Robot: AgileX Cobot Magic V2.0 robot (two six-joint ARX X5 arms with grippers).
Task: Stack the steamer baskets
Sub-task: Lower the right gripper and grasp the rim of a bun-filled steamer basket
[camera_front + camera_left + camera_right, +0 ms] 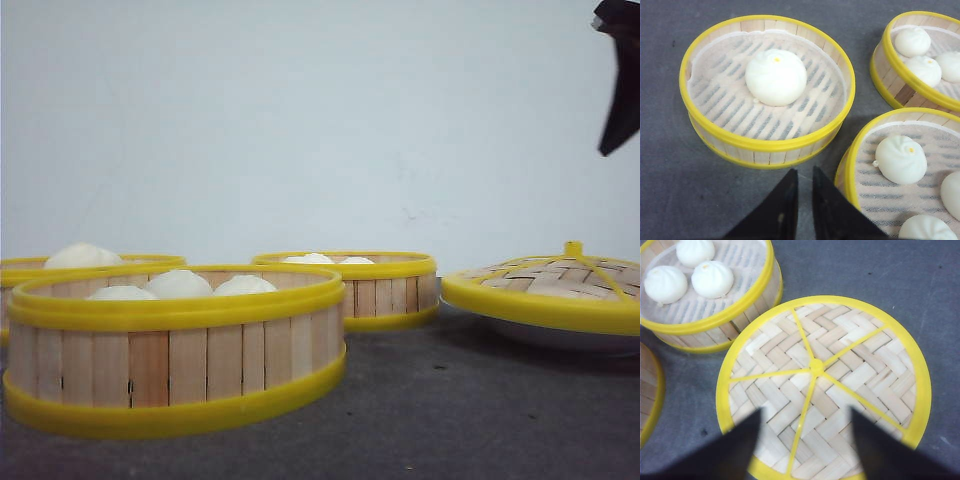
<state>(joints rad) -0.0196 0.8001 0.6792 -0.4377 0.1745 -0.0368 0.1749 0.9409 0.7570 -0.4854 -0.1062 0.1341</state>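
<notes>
Progress: none stacked yet | 3 baskets sitting apart on table: left [30, 268], near [175, 350], mid [350, 288] | lid [822, 385] lying beside | left claw [804, 200] hovering nearly closed, empty | right claw [805, 440] hanging open over lid

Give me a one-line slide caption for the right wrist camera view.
Right gripper, fingers open, poised above the woven steamer lid, with a steamer basket holding three buns beside it.
</notes>
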